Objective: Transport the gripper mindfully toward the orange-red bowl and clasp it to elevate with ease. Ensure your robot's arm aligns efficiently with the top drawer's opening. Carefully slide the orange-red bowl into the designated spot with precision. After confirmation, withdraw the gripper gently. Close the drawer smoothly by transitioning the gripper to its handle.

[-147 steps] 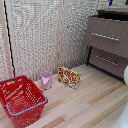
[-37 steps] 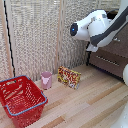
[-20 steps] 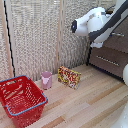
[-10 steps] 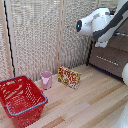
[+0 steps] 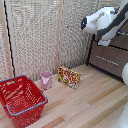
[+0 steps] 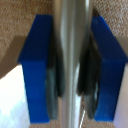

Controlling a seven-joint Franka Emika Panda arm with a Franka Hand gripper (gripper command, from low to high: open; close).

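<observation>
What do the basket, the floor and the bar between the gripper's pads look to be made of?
Basket: red plastic, judging by its open mesh walls. Floor: pale wood or laminate, with visible plank lines. Bar in the gripper: silvery metal, smooth with a soft sheen. Pads: blue, matte, possibly rubber.

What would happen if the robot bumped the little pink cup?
The pink cup looks small and plastic, so it is probably light and would tip easily. It stands upright on the smooth wooden floor, so once tipped, its round side might roll.
</observation>
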